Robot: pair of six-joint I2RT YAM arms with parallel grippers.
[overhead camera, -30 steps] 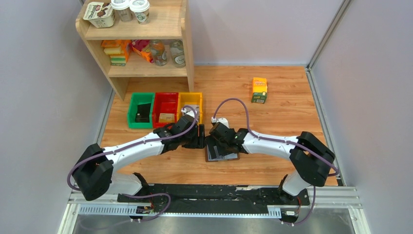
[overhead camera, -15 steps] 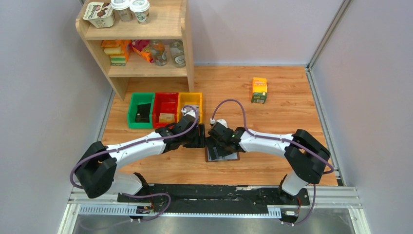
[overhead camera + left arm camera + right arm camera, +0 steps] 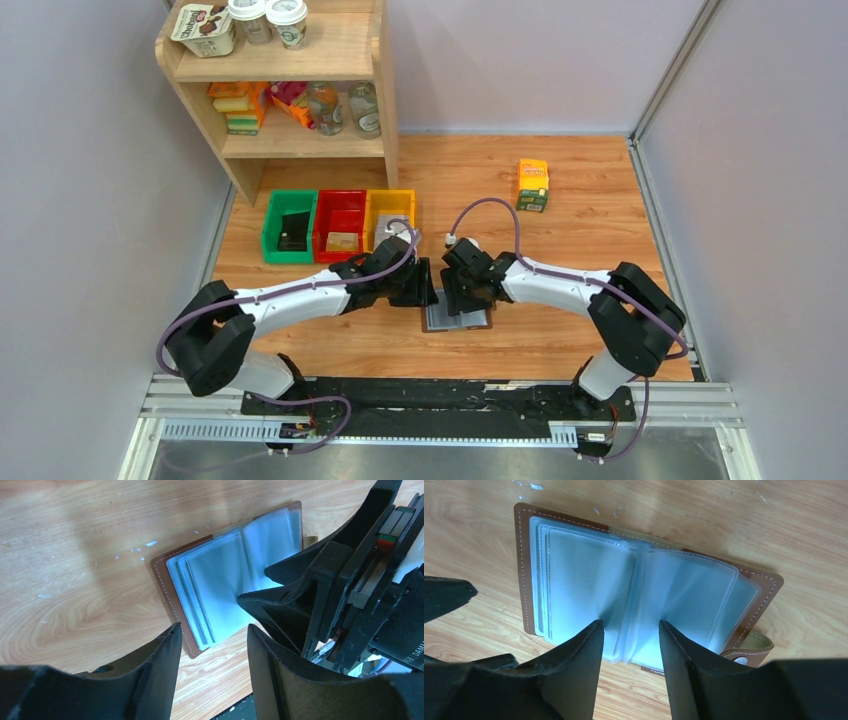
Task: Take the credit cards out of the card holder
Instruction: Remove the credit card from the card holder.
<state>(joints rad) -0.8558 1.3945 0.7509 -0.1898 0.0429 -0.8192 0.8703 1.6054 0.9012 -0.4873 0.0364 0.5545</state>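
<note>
Drawn closer over the card holder (image 3: 589, 580) since a second ago, right hand (image 3: 630, 625) narrowed. Open on the bench (image 3: 724, 520), sleeves (image 3: 694, 595) up, no credit cards showing. Just left of it, left hand (image 3: 212, 630) apart, empty; astride its middle sleeves, right hand part-open, clamping nothing. Searching pages; next needs a pinch on a card edge

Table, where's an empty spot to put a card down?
The table is bare between the orange carton and the right arm, and between the yellow bin and that carton. Crowded: around the card holder, where the left gripper and right gripper meet.
</note>
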